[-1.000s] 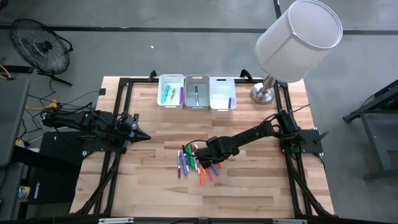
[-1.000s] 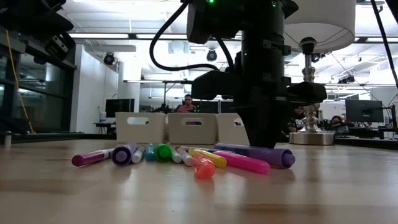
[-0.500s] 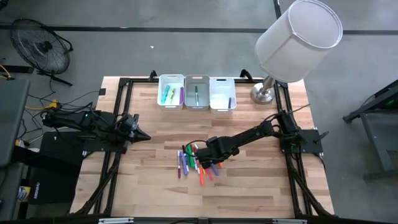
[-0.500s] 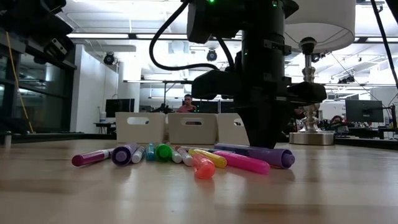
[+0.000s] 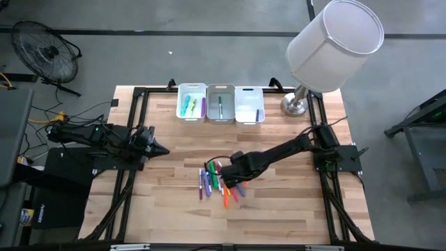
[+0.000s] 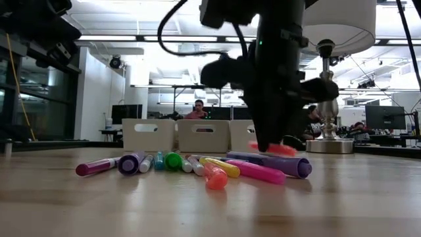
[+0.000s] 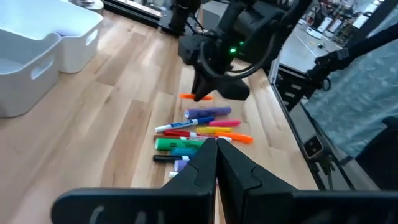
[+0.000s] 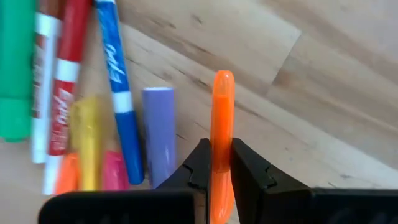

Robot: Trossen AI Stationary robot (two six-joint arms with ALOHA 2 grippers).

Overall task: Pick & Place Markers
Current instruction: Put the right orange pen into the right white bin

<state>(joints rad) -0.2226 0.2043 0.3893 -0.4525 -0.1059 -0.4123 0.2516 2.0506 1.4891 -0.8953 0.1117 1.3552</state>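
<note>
A thin orange marker (image 8: 222, 124) is clamped between the fingers of the right pincer (image 8: 216, 163) and held just above the pale wooden bench (image 5: 279, 209), over the heap of coloured markers (image 5: 219, 183) near its middle. The left pincer (image 7: 216, 163) is closed on nothing, at the bench's left edge.

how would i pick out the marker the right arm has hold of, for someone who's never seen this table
Start at the pile of markers in the middle of the wooden table, in front of the three bins. The right gripper hangs just above that pile's right end, shut on the orange marker. It is the only marker off the wood, pinched crosswise between the dark fingers; the rest lie flat.
</note>
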